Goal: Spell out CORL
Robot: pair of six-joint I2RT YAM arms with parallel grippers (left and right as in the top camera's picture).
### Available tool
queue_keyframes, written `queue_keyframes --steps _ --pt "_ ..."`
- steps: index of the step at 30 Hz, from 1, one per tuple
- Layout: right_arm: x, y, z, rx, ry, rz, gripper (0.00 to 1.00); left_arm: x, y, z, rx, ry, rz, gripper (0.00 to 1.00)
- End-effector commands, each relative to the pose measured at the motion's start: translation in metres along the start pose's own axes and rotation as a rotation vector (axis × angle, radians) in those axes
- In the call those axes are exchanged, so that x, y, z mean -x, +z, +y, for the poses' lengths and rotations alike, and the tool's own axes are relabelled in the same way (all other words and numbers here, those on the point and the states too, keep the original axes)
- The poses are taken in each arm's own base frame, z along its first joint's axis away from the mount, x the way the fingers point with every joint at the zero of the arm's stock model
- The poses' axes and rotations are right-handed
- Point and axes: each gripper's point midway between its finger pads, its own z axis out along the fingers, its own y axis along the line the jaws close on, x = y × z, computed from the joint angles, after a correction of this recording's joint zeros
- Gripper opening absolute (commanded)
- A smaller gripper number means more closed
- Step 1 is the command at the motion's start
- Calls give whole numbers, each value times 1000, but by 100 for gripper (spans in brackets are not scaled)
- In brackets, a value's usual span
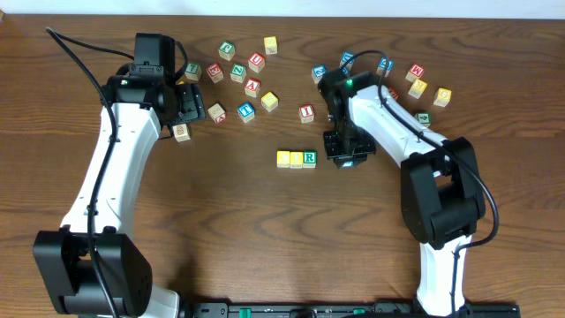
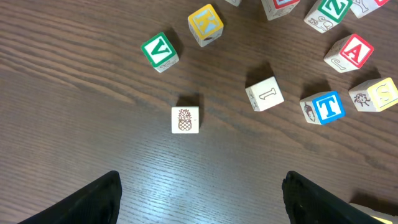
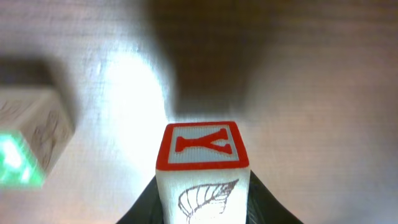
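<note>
Three cubes stand in a row at mid table: two yellow-topped ones [image 1: 283, 159] [image 1: 297, 159] and the white cube with the green R [image 1: 309, 158]. Just right of that row, my right gripper [image 1: 346, 152] is shut on a wooden cube [image 3: 204, 168]. That cube's far face has a red frame with a red Y, and its upper side carries a feather drawing. Whether this is the L cube I cannot tell. The R cube [image 3: 28, 134] shows blurred at the left of the right wrist view. My left gripper [image 2: 202, 180] hangs open over loose cubes at the left.
Loose letter cubes lie scattered along the back of the table. Under the left wrist are a pineapple cube [image 2: 185, 120], a green V [image 2: 159, 51], a yellow K [image 2: 205, 23], a blue T [image 2: 326, 107] and a red A [image 2: 354, 51]. More cubes sit behind the right arm [image 1: 417, 87].
</note>
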Motion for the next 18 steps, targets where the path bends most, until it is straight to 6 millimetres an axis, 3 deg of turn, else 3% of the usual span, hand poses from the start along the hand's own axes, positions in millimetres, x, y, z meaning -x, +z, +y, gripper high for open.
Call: queue_keyframes --steps 1,10,18 --pt "-4 -26 10 60 -37 -6 18 8 -4 1 5 -13 -21 82" --pt "-49 -23 10 74 -68 185 18 7 -4 1 5 -13 -20 82" --pt "-57 -13 8 60 -69 255 20 7 -4 1 5 -13 -19 82"
